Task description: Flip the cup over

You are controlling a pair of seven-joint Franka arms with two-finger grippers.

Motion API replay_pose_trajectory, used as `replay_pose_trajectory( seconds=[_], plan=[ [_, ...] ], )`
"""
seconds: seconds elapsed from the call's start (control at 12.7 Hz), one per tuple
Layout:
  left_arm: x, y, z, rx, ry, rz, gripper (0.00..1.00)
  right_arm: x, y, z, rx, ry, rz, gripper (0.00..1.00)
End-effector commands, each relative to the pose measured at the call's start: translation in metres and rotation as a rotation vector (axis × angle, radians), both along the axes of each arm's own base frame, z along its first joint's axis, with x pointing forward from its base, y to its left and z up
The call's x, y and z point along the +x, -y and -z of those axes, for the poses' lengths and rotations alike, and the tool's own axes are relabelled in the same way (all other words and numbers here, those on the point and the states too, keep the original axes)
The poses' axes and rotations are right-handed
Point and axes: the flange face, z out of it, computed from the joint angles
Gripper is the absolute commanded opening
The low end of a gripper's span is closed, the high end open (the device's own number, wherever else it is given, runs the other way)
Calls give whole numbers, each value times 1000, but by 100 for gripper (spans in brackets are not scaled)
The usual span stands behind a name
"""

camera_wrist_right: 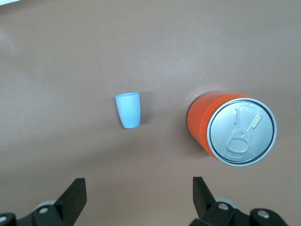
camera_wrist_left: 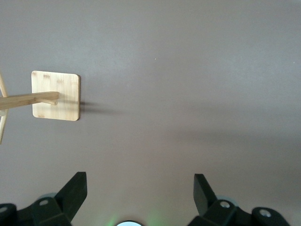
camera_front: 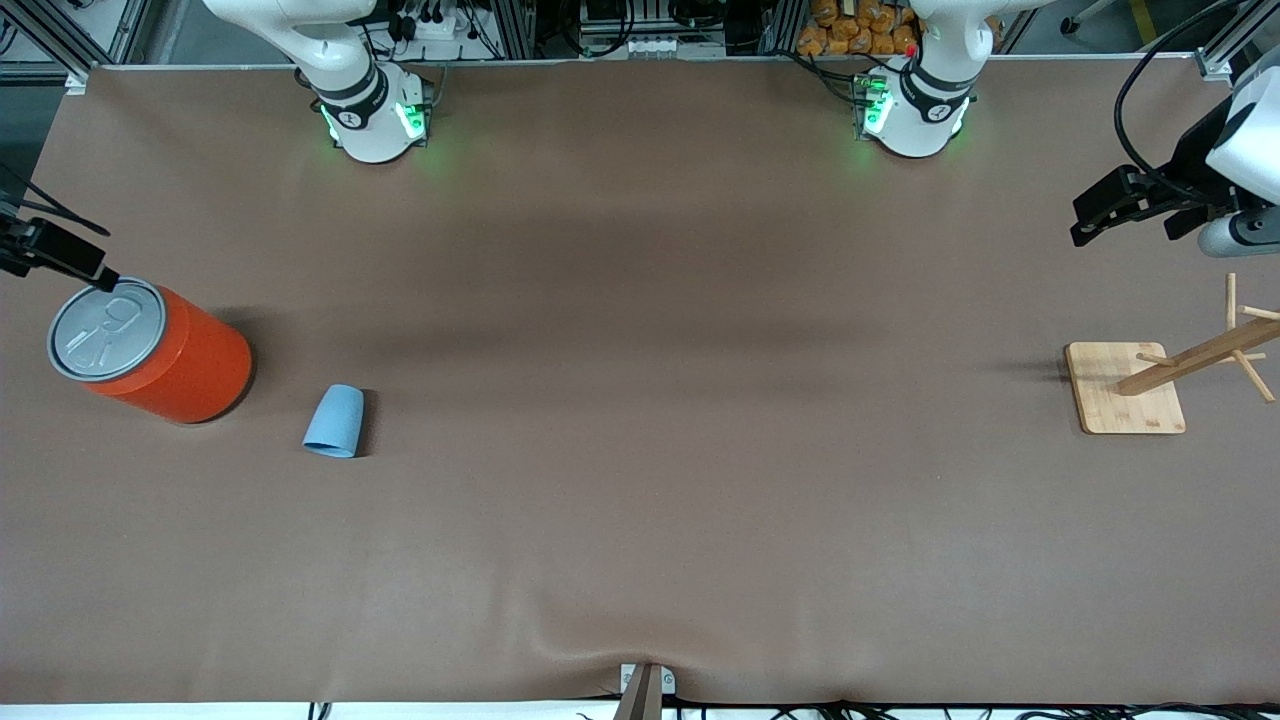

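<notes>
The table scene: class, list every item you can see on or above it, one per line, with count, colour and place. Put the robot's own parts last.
Cup: one, light blue, on its side on the table toward the right arm's end, beside the can.
Can: one, orange with grey pull-tab lid, upright, at the right arm's end.
Wooden rack: one, pale bamboo base with pegged post, at the left arm's end.
Table: one, brown cover.
Right gripper: black, open, over the can and cup.
Left gripper: black, open, above the table near the rack.

wooden rack (camera_front: 1200, 362) pegs cut off at edge, cup (camera_front: 335, 421) opening hidden
</notes>
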Motion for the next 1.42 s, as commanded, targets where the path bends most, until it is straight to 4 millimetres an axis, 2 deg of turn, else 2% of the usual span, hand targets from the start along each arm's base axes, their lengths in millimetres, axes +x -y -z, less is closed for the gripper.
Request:
replay_pose_trajectory(
  seconds=[0.0,0.16,0.24,0.39,0.71,0.87,1.02,1.1,1.18,1.26,1.34],
  plan=[
    [-3,-4,-6,0,-3,6,100,-12,13,-7,0,-58,18,100],
    [0,-5,-12,-6,10,6,100,-26,11,-14,5,-20,20,100],
    [3,-6,-8,-11,4,3,100,-29,9,-12,6,-23,16,100],
    [6,-12,-4,-15,-5,2,100,-29,9,-12,6,-24,19,100],
    [3,-8,0,-1,-18,-2,100,-21,5,-3,6,-38,6,100],
    [3,-9,1,26,-18,-4,100,-4,5,27,6,-95,5,100],
    [4,-10,3,26,-21,-2,100,0,1,27,4,-95,3,100],
    [4,-11,4,26,-21,1,100,6,1,39,5,-112,-6,100],
    [5,-11,5,26,-23,1,100,29,-4,91,2,-202,-18,100],
    [5,-11,6,26,-24,1,100,40,-2,117,6,-246,-25,100],
    [6,-11,8,25,-27,1,100,40,0,116,9,-248,-51,100]
  ],
)
